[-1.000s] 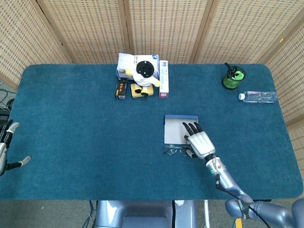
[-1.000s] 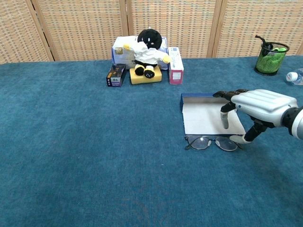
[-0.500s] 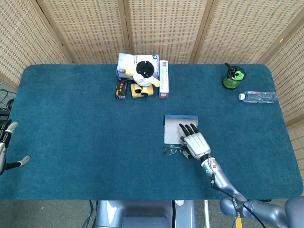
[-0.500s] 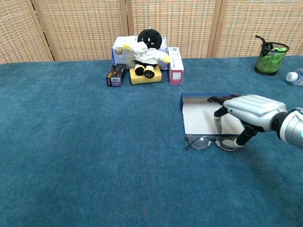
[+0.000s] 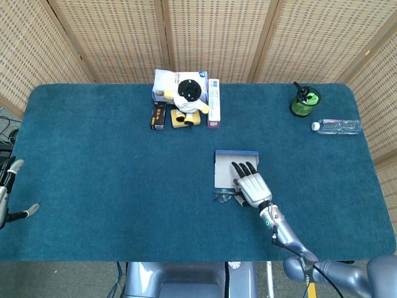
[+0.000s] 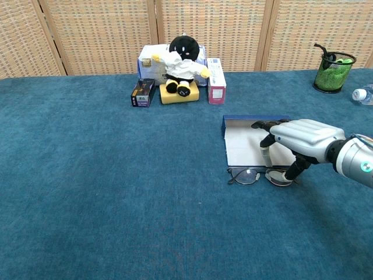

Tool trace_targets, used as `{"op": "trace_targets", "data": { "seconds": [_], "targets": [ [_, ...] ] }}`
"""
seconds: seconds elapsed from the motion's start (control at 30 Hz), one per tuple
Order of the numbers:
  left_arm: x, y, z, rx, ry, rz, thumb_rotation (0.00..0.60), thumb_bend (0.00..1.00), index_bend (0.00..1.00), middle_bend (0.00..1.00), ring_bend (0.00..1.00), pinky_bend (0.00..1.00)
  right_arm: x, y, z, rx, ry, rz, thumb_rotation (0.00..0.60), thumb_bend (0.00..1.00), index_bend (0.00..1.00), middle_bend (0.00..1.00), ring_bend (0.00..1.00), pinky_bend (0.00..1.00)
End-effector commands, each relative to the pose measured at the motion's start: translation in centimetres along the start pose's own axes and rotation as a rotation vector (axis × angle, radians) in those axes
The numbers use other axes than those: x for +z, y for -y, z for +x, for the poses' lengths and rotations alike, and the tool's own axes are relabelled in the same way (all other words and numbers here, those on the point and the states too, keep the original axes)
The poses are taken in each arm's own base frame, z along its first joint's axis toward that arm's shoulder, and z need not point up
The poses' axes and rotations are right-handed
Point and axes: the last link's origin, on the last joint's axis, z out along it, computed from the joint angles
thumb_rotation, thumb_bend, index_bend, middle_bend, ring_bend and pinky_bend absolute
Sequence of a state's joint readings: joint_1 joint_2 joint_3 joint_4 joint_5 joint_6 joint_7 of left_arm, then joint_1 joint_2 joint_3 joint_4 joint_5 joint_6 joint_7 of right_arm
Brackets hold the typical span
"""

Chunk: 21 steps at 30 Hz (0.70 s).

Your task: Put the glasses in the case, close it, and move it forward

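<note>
Glasses (image 6: 259, 175) lay folded on the blue desk (image 5: 111, 186) just in front of the open case (image 6: 247, 143), nearer the front edge than the back one and somewhat right of the middle. In the head view only their left lens (image 5: 223, 197) showed; the rest was covered by the right hand (image 5: 251, 186). That hand (image 6: 297, 137) hung palm down over the right side of the case and the right lens, fingers spread and bent downward, thumb reaching across the right lens. Whether the thumb tip actually touched the frame, or only stood just above it, could not be told from either view; nothing was plainly gripped. The case's pale floor was partly hidden under the fingers, and its lid could not be made out apart from the dark blue rim.

At the front left corner of the desk, the left hand (image 5: 9, 192) was cut off by the edge of the head view; only a couple of pale, separated fingertips showed, holding nothing, and the chest view did not show it at all.

Farther back, near the middle of the rear edge, a plush toy (image 6: 180, 67) sat on a yellow block against a white box (image 5: 170, 81), with a small black box (image 6: 141, 92) to its left and a tall pink and white box (image 6: 216, 80) to its right; their labels were too small to read. Toward the rear right corner stood a green mesh cup (image 6: 333, 73), its contents unclear, and a clear bottle (image 5: 337, 126) lay on its side by the right edge, cropped in the chest view.
</note>
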<state>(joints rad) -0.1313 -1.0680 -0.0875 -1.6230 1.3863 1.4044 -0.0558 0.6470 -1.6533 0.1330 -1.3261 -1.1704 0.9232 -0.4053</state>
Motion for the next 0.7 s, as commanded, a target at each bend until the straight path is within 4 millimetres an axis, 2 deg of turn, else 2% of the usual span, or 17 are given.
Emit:
{"op": "trace_targets", "data": {
  "seconds": [0.03,0.47,0.7],
  "targets": [
    [0.0,0.0,0.0,0.000,0.002,0.001,0.600,0.00,0.00,0.00,0.00,0.00,0.0,0.0,0.0,-0.004,0.003,0.003,0.600,0.43,0.56,0.00,0.00,0.00],
    [0.1,0.0,0.0,-0.002,0.004,0.000,0.600,0.00,0.00,0.00,0.00,0.00,0.0,0.4,0.4,-0.001,-0.012,0.016,0.600,0.49,0.60,0.01,0.00,0.00],
    [0.1,0.1,0.1,-0.005,0.002,0.001,0.600,0.00,0.00,0.00,0.00,0.00,0.1,0.6,2.2,0.004,-0.058,0.027,0.600,0.49,0.60,0.02,0.00,0.00]
  ]
}}
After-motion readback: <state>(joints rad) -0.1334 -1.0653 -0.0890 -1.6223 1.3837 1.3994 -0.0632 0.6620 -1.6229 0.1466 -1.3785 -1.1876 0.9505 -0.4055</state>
